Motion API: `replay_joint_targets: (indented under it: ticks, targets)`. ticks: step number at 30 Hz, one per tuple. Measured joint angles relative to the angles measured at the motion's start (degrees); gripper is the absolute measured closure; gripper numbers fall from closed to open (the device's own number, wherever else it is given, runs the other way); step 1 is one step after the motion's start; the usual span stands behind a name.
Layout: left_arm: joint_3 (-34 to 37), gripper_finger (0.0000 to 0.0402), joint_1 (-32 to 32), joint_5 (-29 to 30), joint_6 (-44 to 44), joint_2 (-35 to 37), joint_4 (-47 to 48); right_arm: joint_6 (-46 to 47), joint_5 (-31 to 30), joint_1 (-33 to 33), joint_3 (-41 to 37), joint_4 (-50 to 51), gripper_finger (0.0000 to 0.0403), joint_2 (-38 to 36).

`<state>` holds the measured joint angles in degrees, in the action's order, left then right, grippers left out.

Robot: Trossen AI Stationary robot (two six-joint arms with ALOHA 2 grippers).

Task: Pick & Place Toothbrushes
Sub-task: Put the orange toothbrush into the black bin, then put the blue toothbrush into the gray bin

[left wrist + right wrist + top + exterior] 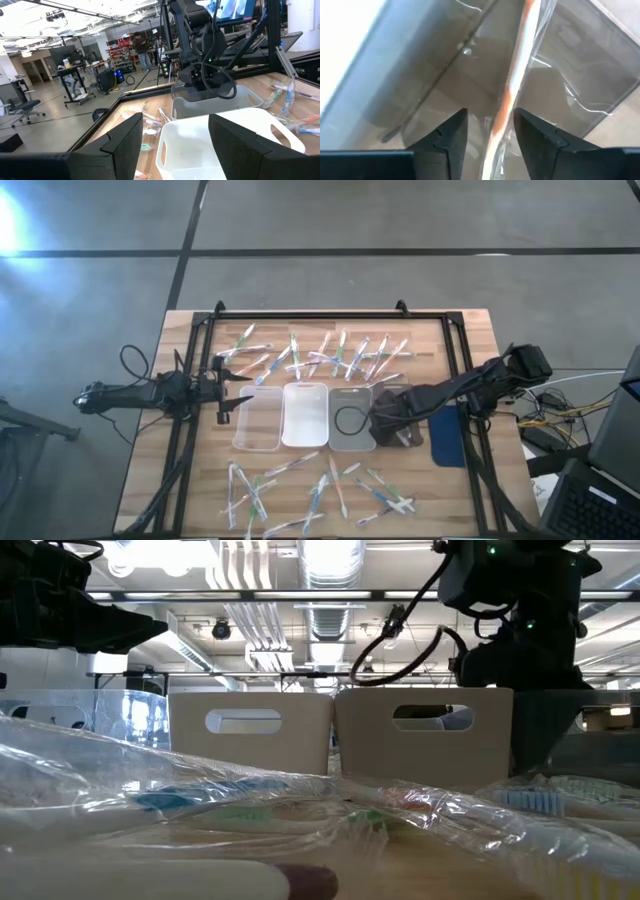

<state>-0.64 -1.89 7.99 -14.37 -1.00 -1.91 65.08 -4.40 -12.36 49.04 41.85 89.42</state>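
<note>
- Strewn across the near strip of the desk (450, 490): a loose scatter of wrapped toothbrushes (322, 492), crossing one another, with green, blue and pink accents; from desk height, crinkled clear wrappers (300, 810) filling the foreground.
- Lined up side by side across the middle of the desk: a clear tray (258, 442), a white tray (305, 440), a grey tray (350, 445) and a second clear tray (400, 392) at the right end of the row.
- Lowered over that second clear tray: the right end effector (383, 428), fingers spread (490, 114), with a red-orange toothbrush (517, 70) in its wrapper lying lengthwise between them on the tray floor, not pinched by either finger.
- Just right of the row, flat on the wood: a dark blue mat (448, 438), partly under the right arm.
- Held beside the far left corner of the first clear tray: the left end effector (235, 375), fingers spread wide (175, 120) and gripping nothing, facing along the row of trays towards the right arm.
- Spread along the far strip of the desk, beyond the trays: a second scatter of toothbrushes (340, 352), inside the black frame (310, 313) that borders the work area.
- Farther back in the room behind the desk: a person (142, 47) standing among workstations.
</note>
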Motion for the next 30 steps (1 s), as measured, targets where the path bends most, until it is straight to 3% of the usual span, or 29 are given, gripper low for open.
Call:
replay_joint_targets:
  ticks: [10,20,30]
  targets:
    - [0.0,0.017,0.0,0.0,0.0,0.0,0.0,-1.7,0.4,0.0,5.5,7.6,0.0229,-0.1]
    - [0.0,0.017,0.0,0.0,0.0,0.0,0.0,-3.4,-1.0,-0.1,16.1,22.0,0.0262,-0.2]
    - [0.0,0.017,0.0,0.0,0.0,0.0,0.0,-8.5,-8.9,-0.1,27.6,31.2,0.0303,-0.5]
